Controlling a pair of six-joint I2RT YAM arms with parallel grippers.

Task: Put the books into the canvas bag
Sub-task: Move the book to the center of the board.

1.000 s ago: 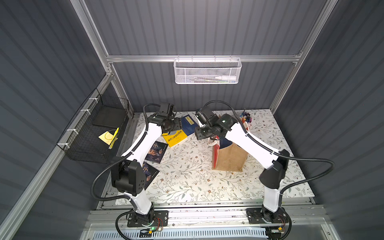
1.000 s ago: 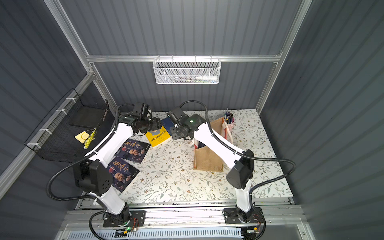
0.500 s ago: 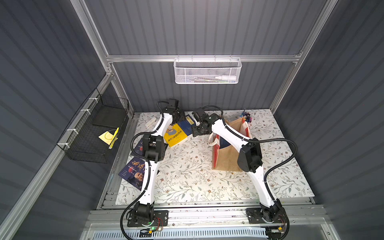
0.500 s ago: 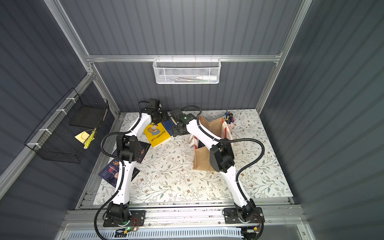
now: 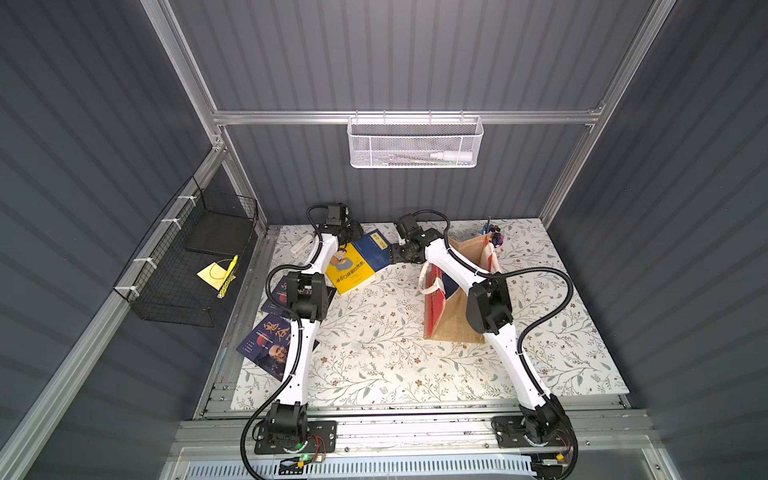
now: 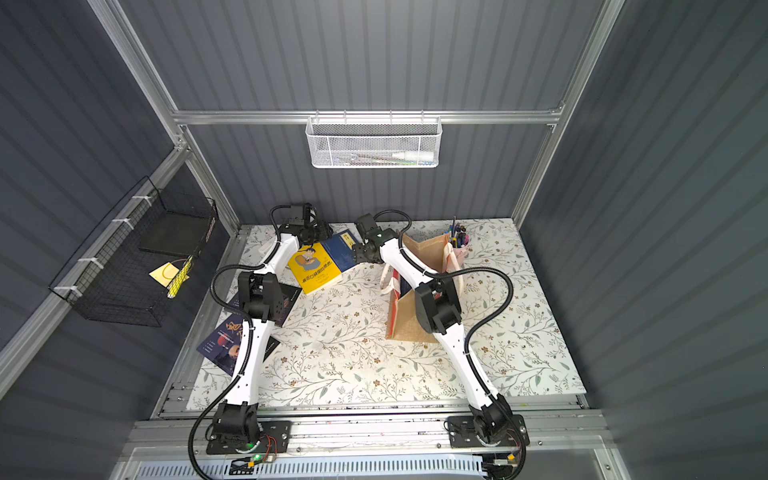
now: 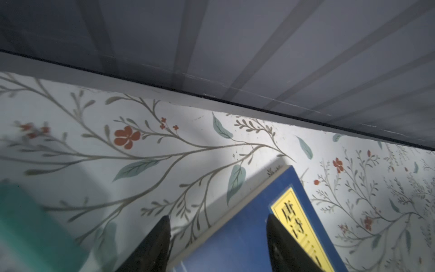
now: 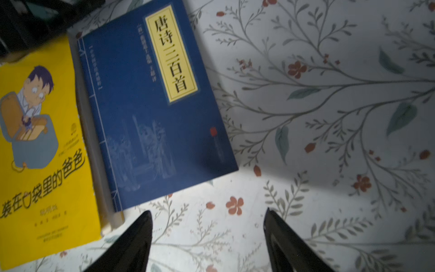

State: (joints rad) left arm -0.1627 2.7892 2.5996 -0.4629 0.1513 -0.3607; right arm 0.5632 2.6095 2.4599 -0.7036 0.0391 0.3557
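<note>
Nearest the rail, a dark navy book (image 5: 269,347) is seen lying flat at the left edge of the table (image 5: 374,365). A second navy book (image 5: 279,297) just behind it is mostly covered by the left arm. Farther in, on the right, the canvas bag (image 5: 451,322) stands upright. Its mouth is largely masked by the right arm, so what it holds cannot be told.

Toward the back wall, a yellow book (image 5: 349,270) and a blue book (image 5: 374,249) lie touching; which overlaps which is not settled. The right gripper (image 8: 208,210) is held with jaws wide apart and nothing between them, just off the blue book's corner. The left gripper (image 7: 217,216) is parted above the opposite corner, with nothing clamped; contact with the cover cannot be judged.

Lifting the blue book is judged to be the step in hand. A thin cover flat on the table is best taken by its edge. One corner should be raised or pinned by the left gripper so that a right finger can be slid beneath. The yellow book should be left undisturbed. A teal blur in the left wrist view cannot be identified.
</note>
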